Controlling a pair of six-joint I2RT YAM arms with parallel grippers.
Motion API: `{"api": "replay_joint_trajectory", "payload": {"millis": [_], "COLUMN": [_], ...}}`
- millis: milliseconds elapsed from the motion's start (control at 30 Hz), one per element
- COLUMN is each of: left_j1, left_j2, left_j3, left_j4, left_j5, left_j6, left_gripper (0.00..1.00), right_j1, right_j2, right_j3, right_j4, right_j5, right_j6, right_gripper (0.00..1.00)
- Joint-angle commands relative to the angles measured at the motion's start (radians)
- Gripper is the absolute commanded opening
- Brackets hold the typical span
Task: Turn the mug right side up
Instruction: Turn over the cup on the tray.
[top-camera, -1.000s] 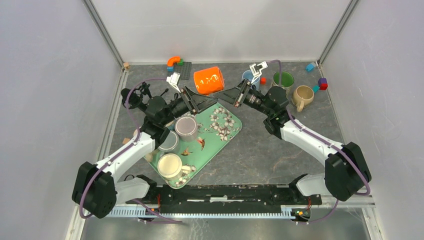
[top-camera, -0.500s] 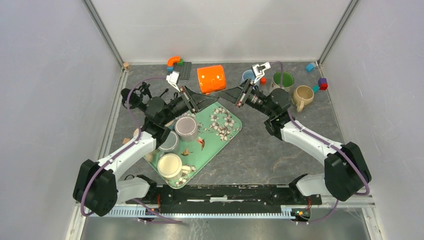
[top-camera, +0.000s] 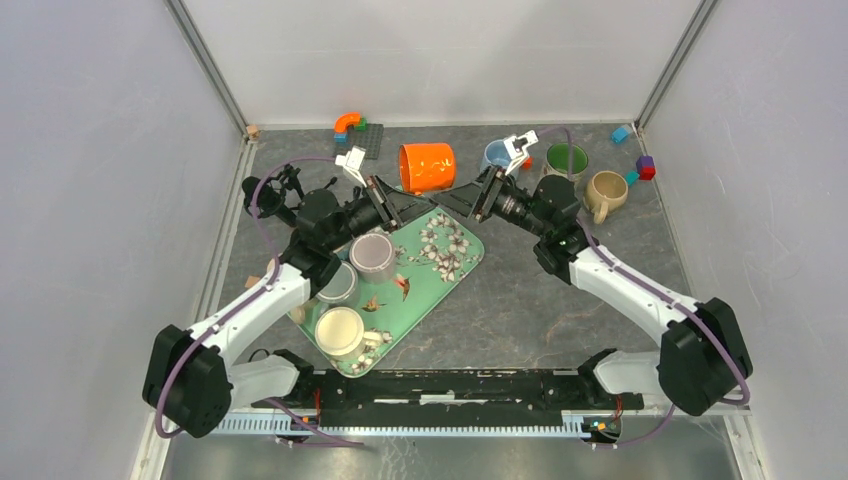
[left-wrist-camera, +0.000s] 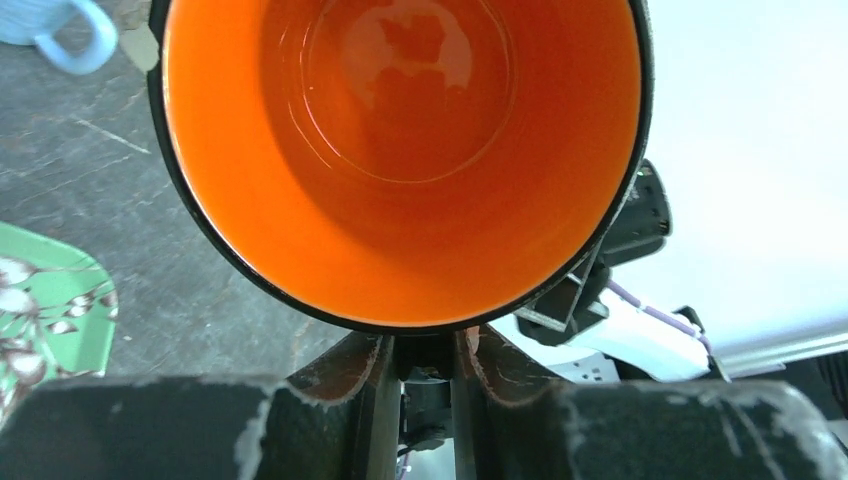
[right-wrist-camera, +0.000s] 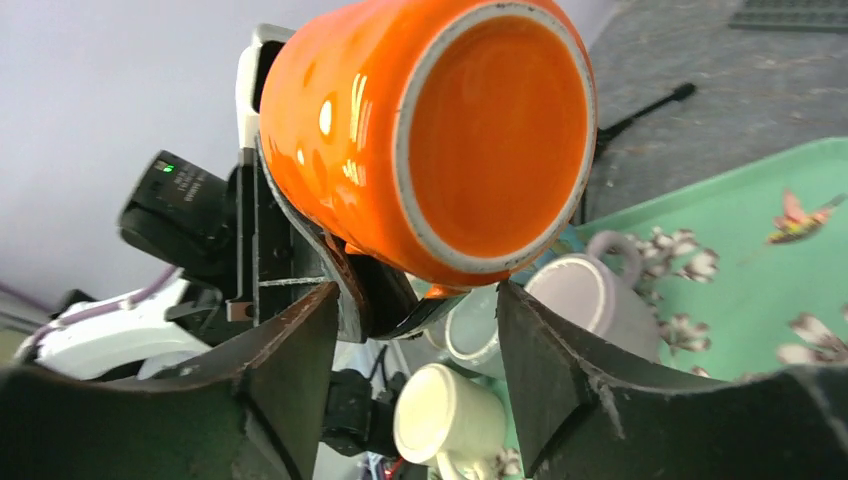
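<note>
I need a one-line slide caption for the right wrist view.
Left gripper holds the orange mug, base facing the camera; right gripper open.

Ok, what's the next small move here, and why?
Probably draw the right hand back: it stands open by the base of the orange mug, while the left hand is shut on the handle and holds the mug sideways, ready to turn it upright.

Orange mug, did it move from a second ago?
Yes. The orange mug has turned, so its open mouth now faces left, and it has shifted a little to the right, nearer the blue mug, which stayed put.
</note>
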Motion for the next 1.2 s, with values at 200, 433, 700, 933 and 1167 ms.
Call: {"api": "replay_joint_trajectory", "payload": {"millis": [200, 433, 700, 933, 1167], "left_j1": [-0.062, -0.144, -0.180, -0.181, -0.178], "left_j2": [0.053, 0.161, 0.385, 0.606, 0.823], "left_j3": [0.127, 0.283, 0.529, 0.751, 0.976], "left_j4": [-0.085, -0.344, -0.587, -0.693, -0.769], "left_j5": [-0.102, -0.271, -0.455, -0.562, -0.677], "left_j6": [0.160, 0.342, 0.498, 0.587, 0.652], "left_gripper": [0.02, 0.02, 0.02, 0.02, 0.02], "right_j1": [0.004, 0.004, 0.004, 0.004, 0.003], "right_j2": [-0.177, -0.323, -0.437, -0.512, -0.557], "right_j3": [0.030, 0.024, 0.027, 0.048, 0.059], "right_j4": [-0.448, -0.641, -0.741, -0.806, -0.862], "right_j5": [0.310, 0.542, 0.671, 0.712, 0.724], "right_j6": [-0.389, -0.527, -0.618, -0.672, -0.692], "right_gripper": [0.85, 0.98, 0.98, 0.98, 0.98]}}
